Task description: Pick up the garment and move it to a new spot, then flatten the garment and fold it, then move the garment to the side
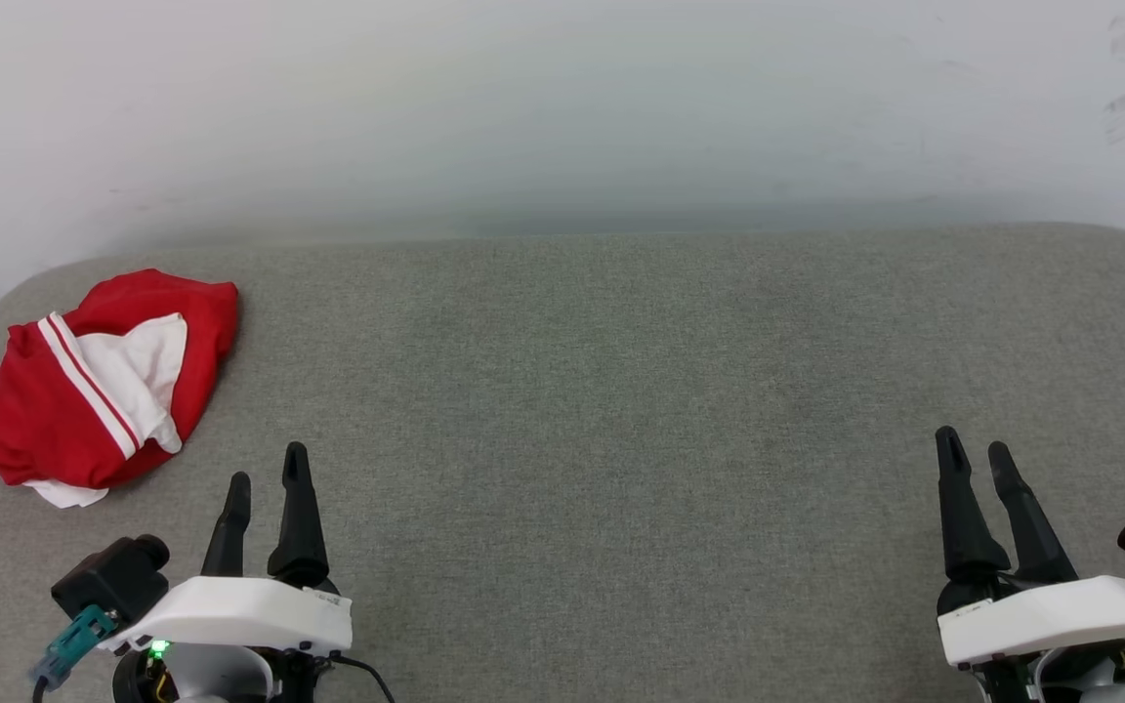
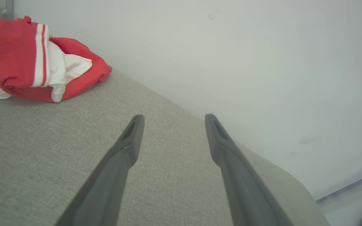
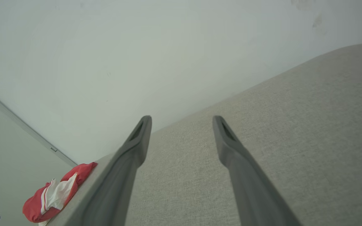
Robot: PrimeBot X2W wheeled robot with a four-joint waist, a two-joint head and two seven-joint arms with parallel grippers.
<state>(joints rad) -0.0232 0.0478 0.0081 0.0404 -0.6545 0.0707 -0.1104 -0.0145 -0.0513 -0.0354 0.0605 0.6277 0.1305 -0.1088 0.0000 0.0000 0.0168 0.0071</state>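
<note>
The left gripper (image 1: 268,467) is over the grey table (image 1: 621,391), at the front on the left. Its two dark fingers stand wide apart and hold nothing. The right gripper (image 1: 973,444) is at the front on the right. Its fingers are spread wide too, with nothing between them. The garment (image 1: 84,391) lies in a bunched-up heap by the table's left edge, near the back corner. It is red, with a white sleeve and white stripes showing. It is near the left gripper but not touching it, and far from the right one. A pale wall (image 1: 562,117) stands behind the table.
</note>
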